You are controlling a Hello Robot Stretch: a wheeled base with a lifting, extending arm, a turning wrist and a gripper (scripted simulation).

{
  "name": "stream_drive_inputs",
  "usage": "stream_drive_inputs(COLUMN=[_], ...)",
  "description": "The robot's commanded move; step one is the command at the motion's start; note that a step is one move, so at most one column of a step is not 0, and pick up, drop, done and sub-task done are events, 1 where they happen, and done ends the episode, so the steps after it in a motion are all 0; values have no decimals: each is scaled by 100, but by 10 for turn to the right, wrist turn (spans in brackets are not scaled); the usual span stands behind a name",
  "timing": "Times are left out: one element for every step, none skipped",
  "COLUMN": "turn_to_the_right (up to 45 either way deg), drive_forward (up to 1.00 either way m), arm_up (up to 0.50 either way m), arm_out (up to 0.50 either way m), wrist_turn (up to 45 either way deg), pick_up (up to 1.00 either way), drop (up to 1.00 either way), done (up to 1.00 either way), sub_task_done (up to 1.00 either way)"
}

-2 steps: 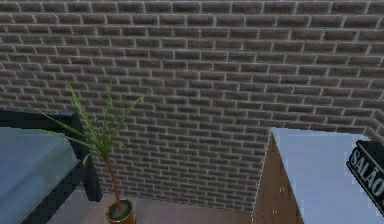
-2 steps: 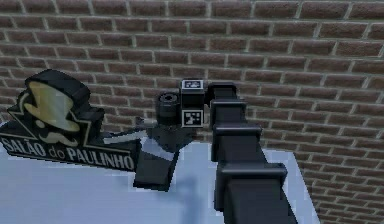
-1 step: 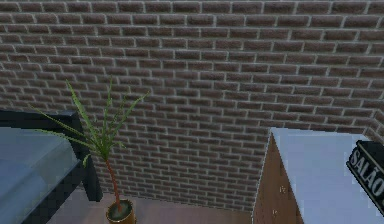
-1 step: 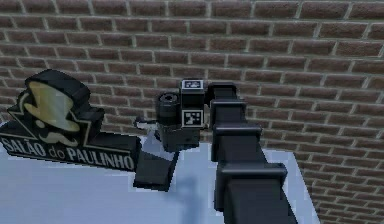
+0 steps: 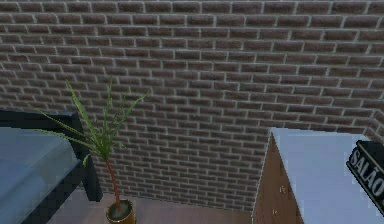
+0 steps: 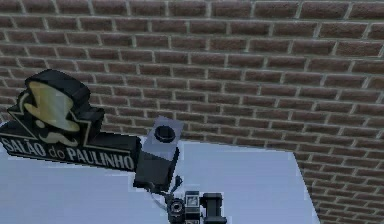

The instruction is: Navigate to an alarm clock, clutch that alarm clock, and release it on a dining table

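In the arm side view my gripper (image 6: pixel 172 192) shows near the bottom middle, its dark wrist at the bottom edge, before a separate pale block with a dark round cap. Its thin fingers reach out toward that block, which lies on a pale tabletop (image 6: pixel 70 195); it may be the alarm clock, but its shape is too small to be sure. I cannot tell whether the gripper touches it or holds anything. The same pale-topped wooden cabinet (image 5: pixel 320 175) stands at the forward view's right.
A black sign with a figure's head (image 6: pixel 55 130) stands on the top's left part, and its end (image 5: pixel 368 170) shows in the forward view. A brick wall (image 5: pixel 200 80) runs behind. A potted palm (image 5: pixel 108 150) and a dark-framed bed (image 5: pixel 35 165) stand at the left.
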Motion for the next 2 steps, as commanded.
stream_drive_inputs(turn_to_the_right=[0, 0], drive_forward=[0, 0], arm_up=[0, 10], arm_out=[0, 0], wrist_turn=[0, 0], pick_up=[100, 0], drop=[0, 0], done=[0, 0], sub_task_done=[0, 0])
